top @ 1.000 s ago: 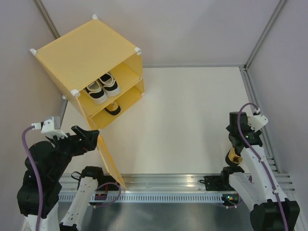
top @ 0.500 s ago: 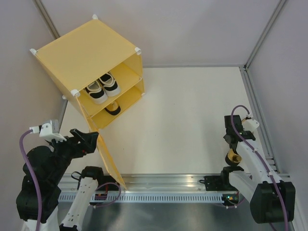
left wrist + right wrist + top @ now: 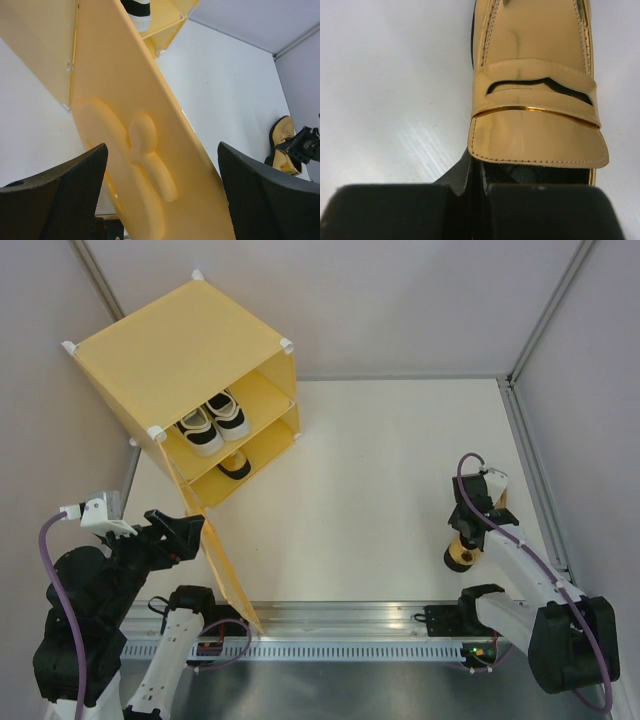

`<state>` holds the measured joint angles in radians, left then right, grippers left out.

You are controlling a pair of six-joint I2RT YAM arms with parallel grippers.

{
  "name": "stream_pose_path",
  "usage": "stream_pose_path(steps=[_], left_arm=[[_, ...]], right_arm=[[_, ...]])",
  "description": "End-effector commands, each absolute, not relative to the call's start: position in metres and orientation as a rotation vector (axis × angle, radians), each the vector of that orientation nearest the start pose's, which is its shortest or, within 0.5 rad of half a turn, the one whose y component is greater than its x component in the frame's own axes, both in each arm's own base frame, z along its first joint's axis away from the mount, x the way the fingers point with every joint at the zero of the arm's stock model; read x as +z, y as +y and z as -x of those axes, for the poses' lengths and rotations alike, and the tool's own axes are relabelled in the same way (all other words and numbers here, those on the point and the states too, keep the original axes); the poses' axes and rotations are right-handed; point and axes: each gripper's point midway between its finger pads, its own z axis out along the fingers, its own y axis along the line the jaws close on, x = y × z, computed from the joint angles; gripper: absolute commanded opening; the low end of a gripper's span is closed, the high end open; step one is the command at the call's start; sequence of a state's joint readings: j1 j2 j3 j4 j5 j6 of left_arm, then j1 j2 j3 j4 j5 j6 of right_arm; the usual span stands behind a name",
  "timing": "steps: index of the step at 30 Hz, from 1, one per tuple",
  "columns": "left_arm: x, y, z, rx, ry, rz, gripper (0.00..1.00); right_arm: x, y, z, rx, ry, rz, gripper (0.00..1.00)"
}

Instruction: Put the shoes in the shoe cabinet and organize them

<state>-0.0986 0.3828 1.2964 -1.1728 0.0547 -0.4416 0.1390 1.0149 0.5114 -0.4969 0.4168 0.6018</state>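
The yellow shoe cabinet [image 3: 170, 355] stands at the far left with its door [image 3: 228, 575] swung open toward me. Two white-and-black sneakers [image 3: 213, 422] sit on its upper shelf, and one gold slip-on [image 3: 236, 465] lies on the lower one. Another gold shoe [image 3: 461, 555] lies on the table at the right. My right gripper [image 3: 482, 186] is shut on the side wall of this gold shoe [image 3: 535, 100] at its opening. My left gripper [image 3: 161, 150] is open, its fingers wide apart on either side of the embossed door [image 3: 135, 150].
White walls and metal rails [image 3: 535, 470] border the white table [image 3: 380, 470]. The arm bases and a metal strip [image 3: 350, 650] run along the near edge. The open door slants across the near-left corner.
My right gripper came down to the left and closed on the gold shoe, which shifted slightly left. The left arm barely moved.
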Motion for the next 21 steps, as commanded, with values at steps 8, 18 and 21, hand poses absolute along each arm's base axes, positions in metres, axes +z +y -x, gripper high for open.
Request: stream_pose_path(steps=[8, 18, 21], left_arm=[[0.340, -0.031, -0.104, -0.395, 1.836, 0.311, 0.93], [0.335, -0.030, -0.109, -0.378, 1.860, 0.313, 0.93], [0.337, -0.029, -0.109, -0.372, 1.856, 0.313, 0.93]], right_arm=[[0.086, 0.142, -0.274, 0.236, 2.336, 0.054, 0.01], [0.081, 0.290, -0.263, 0.453, 2.277, 0.575, 0.01], [0.077, 0.321, -0.260, 0.449, 2.255, 0.682, 0.01]])
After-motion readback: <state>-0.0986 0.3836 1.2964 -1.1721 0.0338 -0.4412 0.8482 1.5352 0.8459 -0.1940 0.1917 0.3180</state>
